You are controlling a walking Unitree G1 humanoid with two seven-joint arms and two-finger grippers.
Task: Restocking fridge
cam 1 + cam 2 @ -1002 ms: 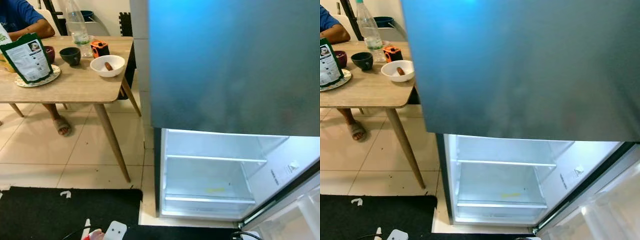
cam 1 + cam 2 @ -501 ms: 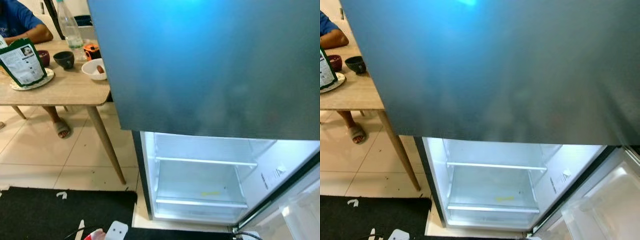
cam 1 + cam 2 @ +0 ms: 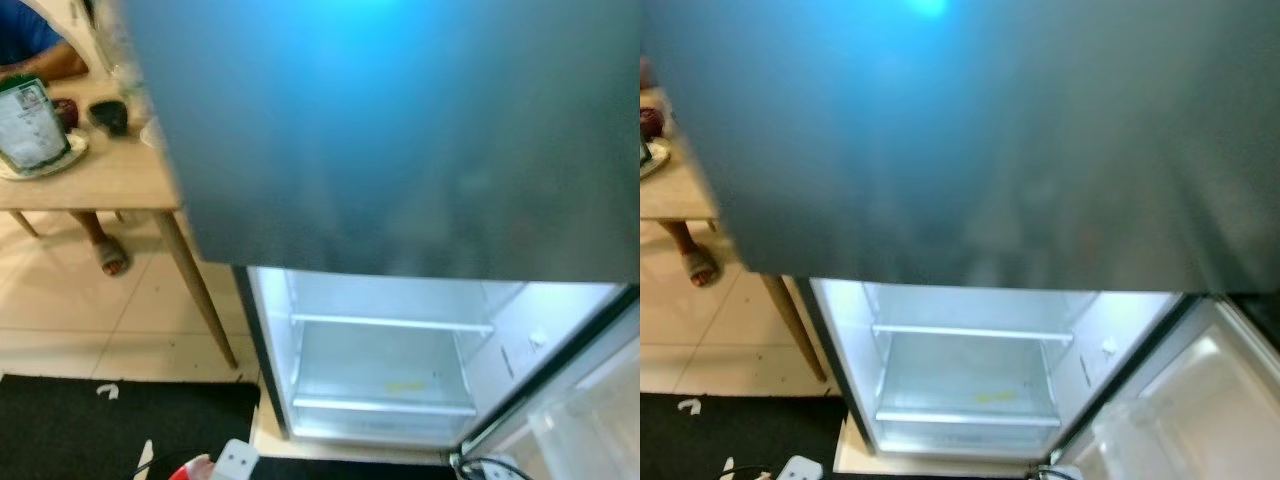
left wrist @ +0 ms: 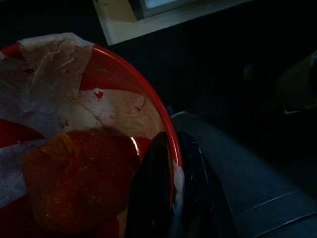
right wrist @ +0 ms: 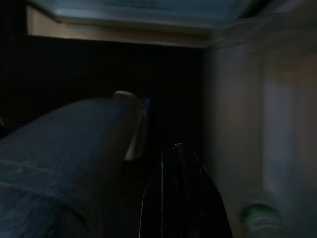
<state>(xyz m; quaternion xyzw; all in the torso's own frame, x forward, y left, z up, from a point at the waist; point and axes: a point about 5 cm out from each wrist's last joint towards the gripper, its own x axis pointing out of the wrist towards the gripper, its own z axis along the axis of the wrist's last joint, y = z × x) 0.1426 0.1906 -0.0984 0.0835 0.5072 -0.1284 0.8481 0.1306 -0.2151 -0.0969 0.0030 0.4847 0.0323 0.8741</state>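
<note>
The left gripper (image 4: 171,198) has its fingers (image 4: 151,193) clamped on the rim of a red bowl (image 4: 148,106) holding an orange-red food item (image 4: 74,183) on white paper. The right gripper (image 5: 181,198) has its fingers pressed together, grasping nothing. The fridge (image 3: 400,130) stands ahead, its lower compartment (image 3: 385,365) open and lit, beside a wooden surface (image 3: 80,180).

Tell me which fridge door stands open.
The lower door, swung out to the right, with the lit shelves exposed. The upper door is shut.
</note>
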